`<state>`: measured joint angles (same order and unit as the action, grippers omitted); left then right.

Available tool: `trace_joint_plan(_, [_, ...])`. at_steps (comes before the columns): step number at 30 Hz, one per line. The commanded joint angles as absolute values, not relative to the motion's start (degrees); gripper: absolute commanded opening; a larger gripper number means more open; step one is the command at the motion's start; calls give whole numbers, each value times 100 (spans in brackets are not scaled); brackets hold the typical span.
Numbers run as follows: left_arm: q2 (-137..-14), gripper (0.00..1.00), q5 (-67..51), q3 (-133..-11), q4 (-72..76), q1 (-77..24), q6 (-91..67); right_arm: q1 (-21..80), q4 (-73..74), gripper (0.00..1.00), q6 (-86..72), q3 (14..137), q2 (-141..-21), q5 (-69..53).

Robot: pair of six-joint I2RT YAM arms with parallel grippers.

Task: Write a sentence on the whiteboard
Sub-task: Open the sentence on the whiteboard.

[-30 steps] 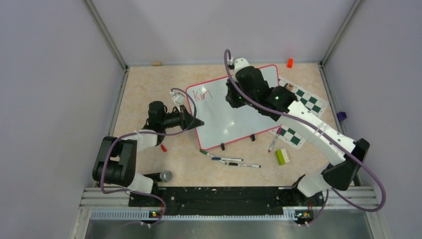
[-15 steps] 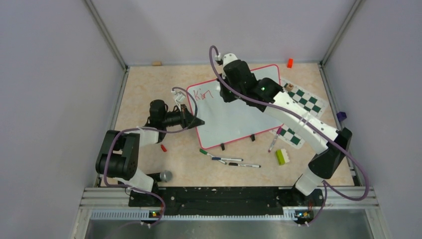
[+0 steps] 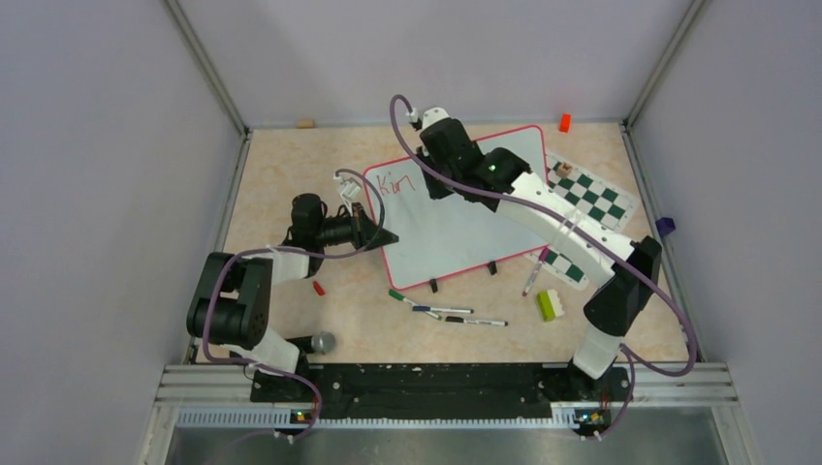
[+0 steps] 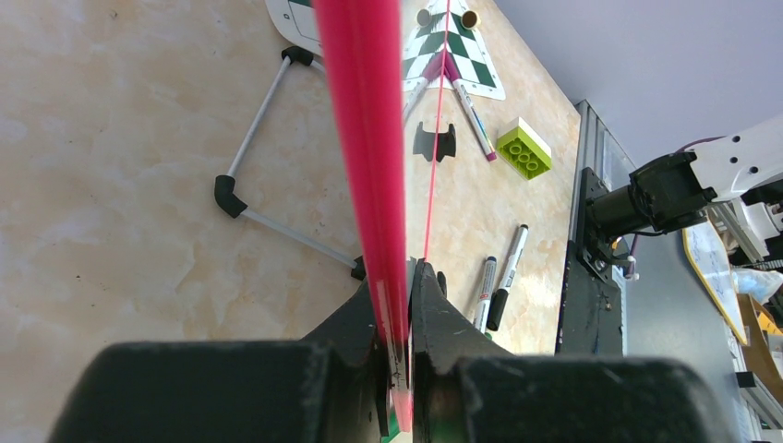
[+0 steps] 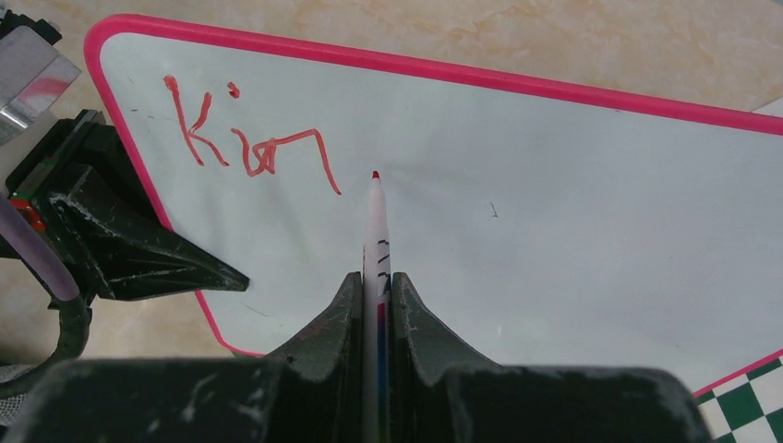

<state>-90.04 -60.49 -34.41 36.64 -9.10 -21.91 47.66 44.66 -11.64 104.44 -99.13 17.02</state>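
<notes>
Right wrist view shows the whiteboard (image 5: 554,231) propped up at a slant on the table (image 5: 554,37), with only "Kin" of the sentence (image 5: 249,138) written in red near one corner; I judge that most of the words are not yet written. The right gripper (image 5: 376,281) is closed around a marker (image 5: 375,212), whose tip is just beside the last letter. The left gripper (image 4: 399,277) pinches the whiteboard at its edge. No container is visible.

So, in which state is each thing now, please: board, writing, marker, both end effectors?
whiteboard: mostly blank, frame clamped.
sentence: begun, only "Kin" written.
red marker: uncapped, tip just right of the letters.
left end effector: shut on the whiteboard frame.
right end effector: shut on the red marker.
</notes>
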Motion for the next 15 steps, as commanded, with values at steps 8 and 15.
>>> trace_joint_plan(8, [-9209,0,-4919,-3349,3173,-905,-1485,4834,4465,0,-1060,10904,-10102,1890])
trace_joint_plan(15, [-9192,0,-4913,-3353,3173,-905,-1494,4836,4426,0,-1050,10931,-10108,2035])
